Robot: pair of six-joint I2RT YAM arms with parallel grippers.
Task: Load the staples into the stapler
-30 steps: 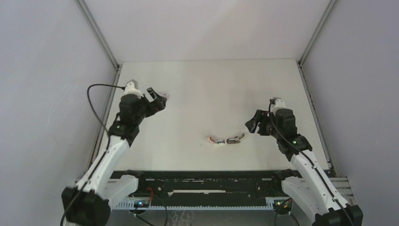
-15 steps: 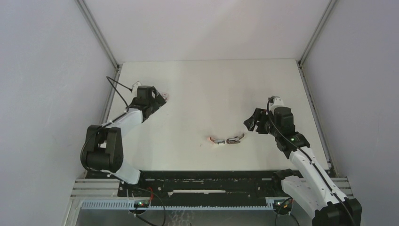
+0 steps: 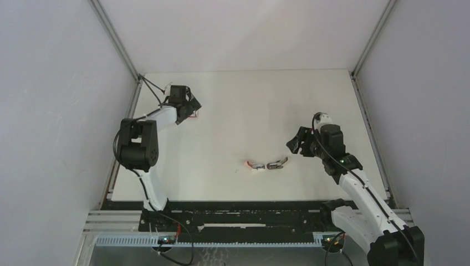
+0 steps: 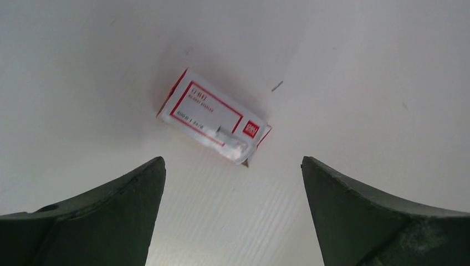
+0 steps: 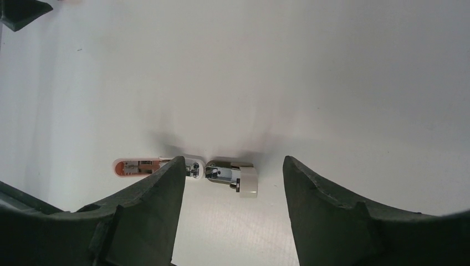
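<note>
A lab test cell: white table (image 3: 244,105) boxed by plain walls (image 3: 55,83).

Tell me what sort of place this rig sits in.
Probably a lab test booth, not an office: blank grey panel walls box in a white table, with an exposed wiring rail along its near edge.

The white table (image 3: 249,105) carries little; towards its far left a small white staple box (image 4: 213,116) with red print lies flat, one end crumpled open; a tiny dark sliver (image 4: 277,86) lies near it; well apart, near the middle, two small staplers lie splayed open, end to end.
</note>
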